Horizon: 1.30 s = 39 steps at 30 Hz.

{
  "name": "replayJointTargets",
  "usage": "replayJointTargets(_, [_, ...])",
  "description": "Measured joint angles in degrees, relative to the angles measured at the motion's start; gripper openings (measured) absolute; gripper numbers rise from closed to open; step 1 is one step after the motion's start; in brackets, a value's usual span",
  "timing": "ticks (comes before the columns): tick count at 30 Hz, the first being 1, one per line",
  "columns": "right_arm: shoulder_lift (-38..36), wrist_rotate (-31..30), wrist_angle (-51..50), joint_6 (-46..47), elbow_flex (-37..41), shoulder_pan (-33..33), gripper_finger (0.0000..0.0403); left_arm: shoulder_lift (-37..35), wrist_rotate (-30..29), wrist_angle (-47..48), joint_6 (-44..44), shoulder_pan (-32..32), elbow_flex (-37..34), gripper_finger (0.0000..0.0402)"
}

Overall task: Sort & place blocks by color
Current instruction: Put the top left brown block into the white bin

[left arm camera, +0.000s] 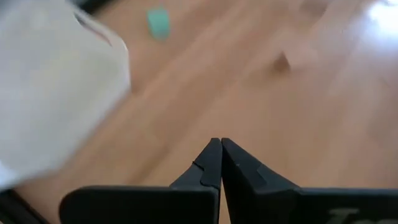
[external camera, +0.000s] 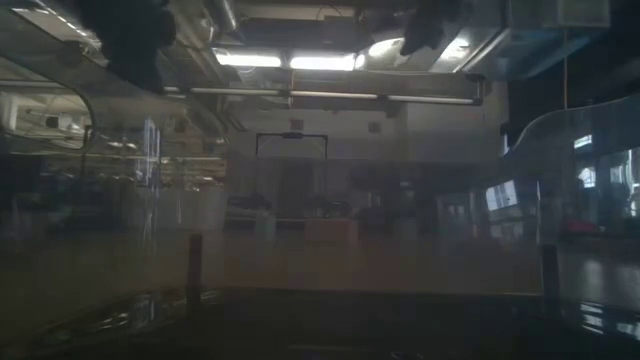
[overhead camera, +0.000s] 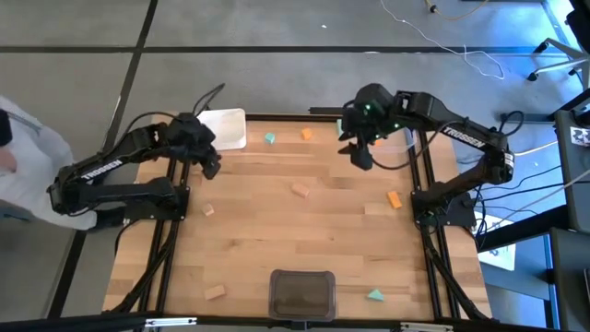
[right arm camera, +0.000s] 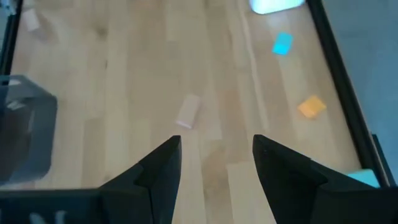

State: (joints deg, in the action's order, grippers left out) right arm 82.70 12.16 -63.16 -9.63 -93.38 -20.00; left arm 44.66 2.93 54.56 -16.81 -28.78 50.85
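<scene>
The blocks lay spread over the table [overhead camera: 313, 240], none in a tray yet. The right gripper [overhead camera: 360, 153] hung near the far edge with its fingers wide apart and nothing in them. A pale bar [right arm camera: 188, 111] lay ahead of it, its long side running away from the fingers, with lots of bare wood all round. A teal block [overhead camera: 270, 138] and an orange block [overhead camera: 306, 135] sat close by. The left gripper [overhead camera: 210, 166], pinched tight and empty, was moving quickly beside the white tray [overhead camera: 226, 129]
</scene>
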Motion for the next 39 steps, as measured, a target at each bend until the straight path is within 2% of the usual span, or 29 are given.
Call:
replayJointTargets(4, [0.0,0.0,0.0,-4.7,0.0,2.2,0.0199,0.0,8.8,8.1,-0.4,2.2,0.0,0.0000])
replayJointTargets(6, [0.0,1.1,0.0,-7.7,0.0,3.1,0.0199,0.0,11.1,11.5,-0.6,4.1,0.0,0.0000])
replayJointTargets(11, [0.0,14.1,-0.1,-13.6,0.0,3.5,0.0199,0.0,11.3,17.2,-0.6,10.4,0.0,0.0000])
replayJointTargets(13, [0.0,16.7,-0.1,-15.0,0.0,3.5,0.0199,0.0,11.0,17.4,-0.7,12.7,0.0,0.0000])
replayJointTargets(21, [0.0,16.9,-0.1,-14.6,0.0,3.8,0.0199,0.0,7.8,17.4,-1.9,17.7,0.0,0.0000])
replayJointTargets(39, [0.0,16.9,0.1,-14.7,0.0,3.7,0.0199,-0.1,4.1,17.4,-6.3,18.8,-0.1,0.0000])
